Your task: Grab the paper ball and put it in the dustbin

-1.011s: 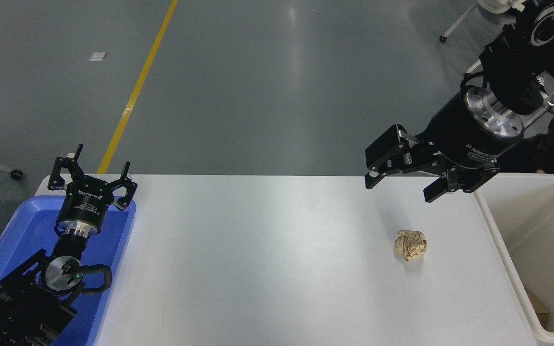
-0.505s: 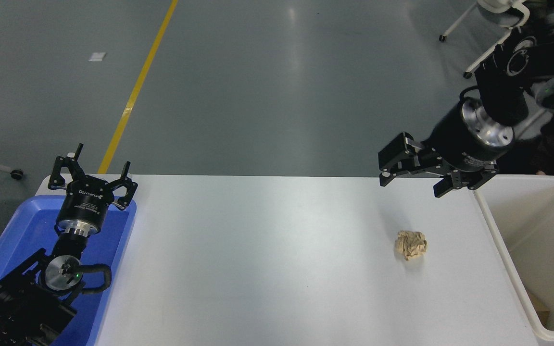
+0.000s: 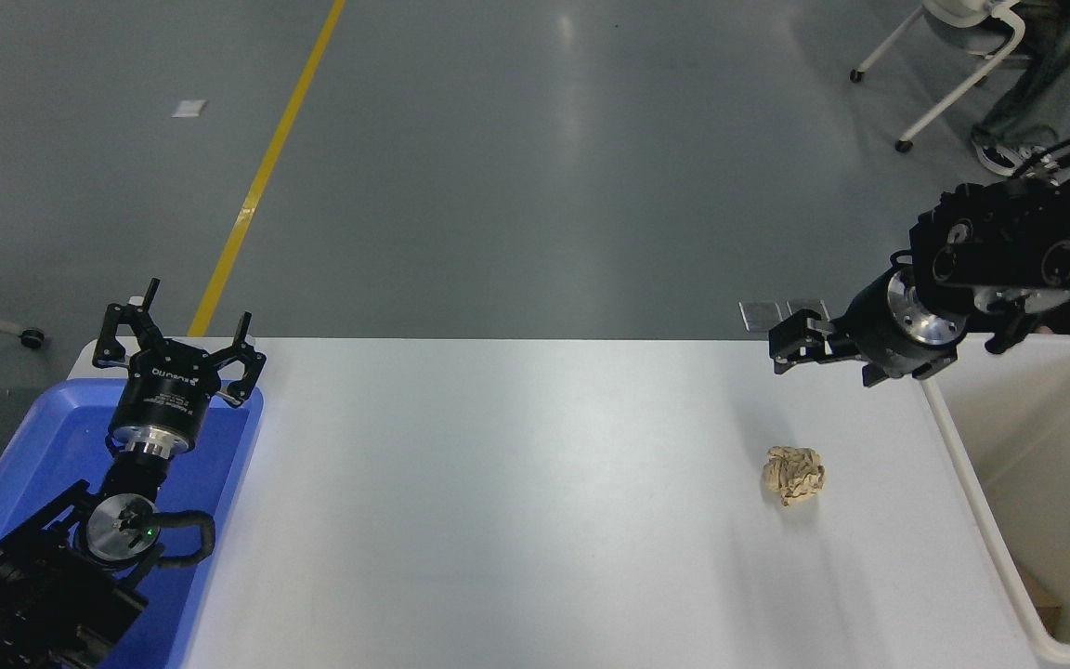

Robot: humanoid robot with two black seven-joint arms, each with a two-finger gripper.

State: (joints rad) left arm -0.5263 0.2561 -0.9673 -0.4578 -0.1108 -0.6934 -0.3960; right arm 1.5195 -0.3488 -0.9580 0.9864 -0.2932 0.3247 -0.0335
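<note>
The paper ball (image 3: 792,475), a tan crumpled wad, lies on the white table (image 3: 516,502) at the right side. My right gripper (image 3: 821,365) is open and empty. It hovers over the table's far edge, beyond the ball and apart from it, next to the dustbin's far left corner. The dustbin (image 3: 955,448), off-white with a thick rim, stands at the table's right edge, just right of the ball. My left gripper (image 3: 179,346) is open and parked at the lower left over a blue tray (image 3: 33,437).
A small brown piece (image 3: 1042,595) lies low inside the dustbin. A person's legs (image 3: 1027,84) and a white wheeled chair (image 3: 953,56) are on the grey floor at the top right. A yellow floor line (image 3: 266,167) runs at the far left.
My right gripper has come down toward the table and moved to the right and looks smaller and farther. It stays open. The paper ball and the left arm have not moved.
</note>
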